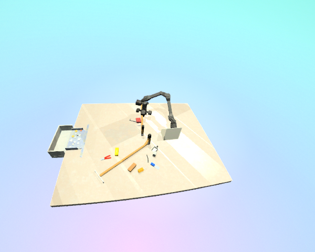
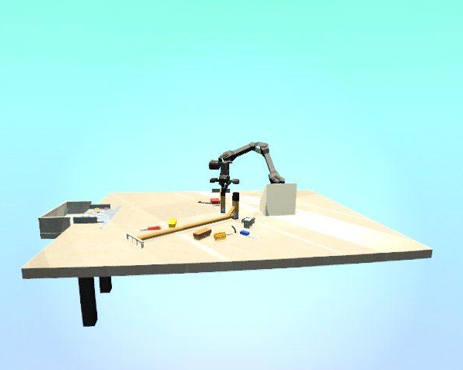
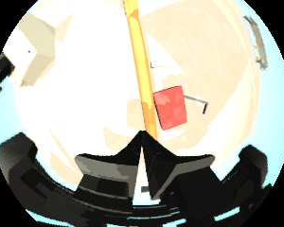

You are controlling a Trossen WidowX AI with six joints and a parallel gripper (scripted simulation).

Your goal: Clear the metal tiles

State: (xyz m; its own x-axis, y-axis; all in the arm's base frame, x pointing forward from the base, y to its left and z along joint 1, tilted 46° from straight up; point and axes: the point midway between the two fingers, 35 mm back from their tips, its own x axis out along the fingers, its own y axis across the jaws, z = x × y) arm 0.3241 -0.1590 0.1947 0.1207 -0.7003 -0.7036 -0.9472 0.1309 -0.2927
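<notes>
A long tool with a wooden handle [image 1: 142, 119] [image 3: 143, 71] and an upright black-topped grip [image 1: 142, 130] [image 2: 222, 203] runs back from that grip under my gripper. I take it for the scraper; its head is not clearly seen. My gripper [image 1: 143, 116] [image 2: 224, 187] [image 3: 143, 133] is shut and empty, its fingertips close beside the handle; contact cannot be told. Several white, yellow and orange tiles [image 1: 79, 139] [image 2: 96, 209] lie on the steel plate [image 1: 83, 136] at the far left. The grey catch box [image 1: 55, 153] [image 2: 55, 227] adjoins its far end.
A second long tool [image 1: 125, 157] [image 2: 184, 227] with a tined head lies in front. A red block [image 1: 138, 119] [image 3: 170, 108] lies beside the near handle. A yellow block [image 1: 116, 151], red pliers [image 1: 107, 157], a brown block [image 1: 132, 167] and a grey panel [image 1: 172, 133] [image 2: 282, 199] stand or lie around.
</notes>
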